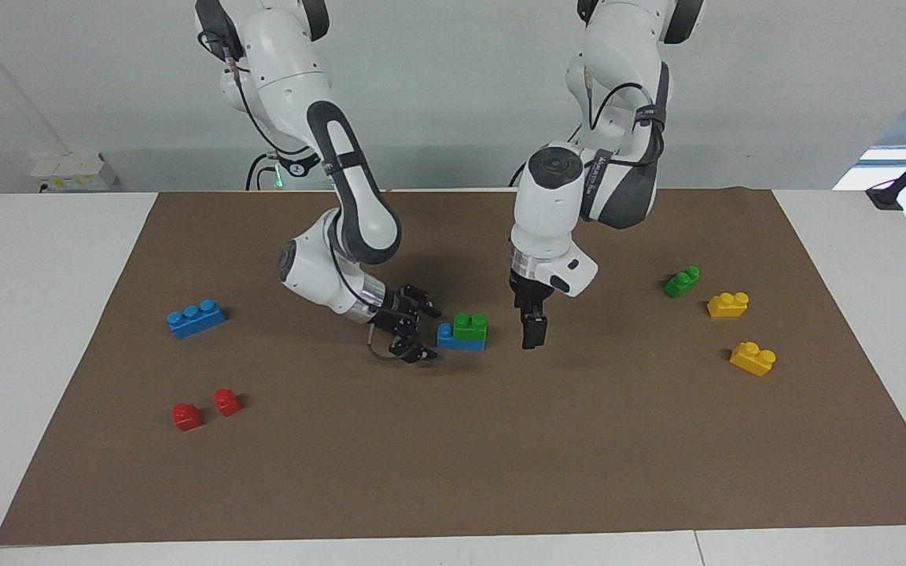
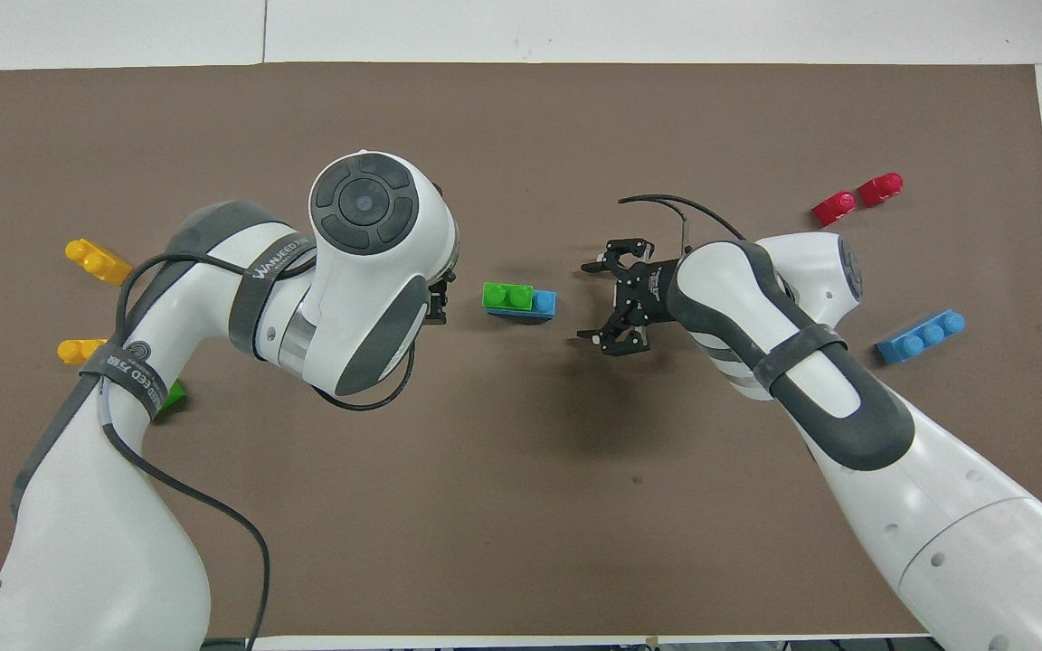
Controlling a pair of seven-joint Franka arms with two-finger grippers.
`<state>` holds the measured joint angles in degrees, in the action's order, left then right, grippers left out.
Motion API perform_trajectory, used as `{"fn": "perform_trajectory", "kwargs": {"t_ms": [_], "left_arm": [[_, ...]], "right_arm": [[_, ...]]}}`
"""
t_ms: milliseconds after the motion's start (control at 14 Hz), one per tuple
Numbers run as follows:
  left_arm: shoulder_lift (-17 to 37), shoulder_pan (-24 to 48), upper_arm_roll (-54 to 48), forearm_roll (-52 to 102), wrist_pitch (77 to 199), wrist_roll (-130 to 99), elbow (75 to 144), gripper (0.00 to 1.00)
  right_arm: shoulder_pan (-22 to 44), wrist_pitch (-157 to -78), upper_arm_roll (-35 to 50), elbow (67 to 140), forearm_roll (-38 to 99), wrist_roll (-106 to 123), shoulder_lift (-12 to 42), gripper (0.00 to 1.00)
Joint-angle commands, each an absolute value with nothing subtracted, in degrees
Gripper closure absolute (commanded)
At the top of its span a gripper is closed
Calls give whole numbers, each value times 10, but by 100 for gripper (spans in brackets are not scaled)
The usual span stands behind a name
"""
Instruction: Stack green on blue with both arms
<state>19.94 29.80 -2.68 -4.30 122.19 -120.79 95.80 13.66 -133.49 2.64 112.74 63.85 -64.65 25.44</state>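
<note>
A green two-stud brick (image 1: 470,325) sits on a blue brick (image 1: 446,336) at the middle of the brown mat; the pair also shows in the overhead view, green (image 2: 507,295) on blue (image 2: 544,303). My right gripper (image 1: 429,330) is open and low beside the blue brick's bare end, holding nothing, and shows in the overhead view (image 2: 586,301). My left gripper (image 1: 532,334) points down beside the stack at its green end, apart from it; its wrist mostly hides it in the overhead view (image 2: 436,306).
A second green brick (image 1: 682,281) and two yellow bricks (image 1: 727,304) (image 1: 753,358) lie toward the left arm's end. A second blue brick (image 1: 196,317) and two red bricks (image 1: 186,416) (image 1: 226,402) lie toward the right arm's end.
</note>
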Motion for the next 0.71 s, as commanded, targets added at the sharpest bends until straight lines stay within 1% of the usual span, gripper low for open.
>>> {"fn": "perform_trajectory", "kwargs": {"t_ms": [0,142,285,356,498,641], "left_arm": [[194,301,-23,-34,1220,-1207,967,0],[194,301,-23,-33,1220,-1207,967,0],[186,300,-21,-33,1218,-1196,967,0],[182,299,-19,-33,1215,-1163,967,0],[168,278,-20,-33,1181,-1050,966,0],[154,248,-22,-27,1155,-934,965,0]], "right_arm": [[86,-1288,31,1133,588,-635,242,0],[55,-1260,31,1129,557,-635,237,0],[45,-1243,30,1125,539,-635,230,0],[43,-1239,30,1122,522,-635,224,0],[41,-1240,31,1118,451,-628,201,0],[39,-1231,30,1109,421,-629,180,0]]}}
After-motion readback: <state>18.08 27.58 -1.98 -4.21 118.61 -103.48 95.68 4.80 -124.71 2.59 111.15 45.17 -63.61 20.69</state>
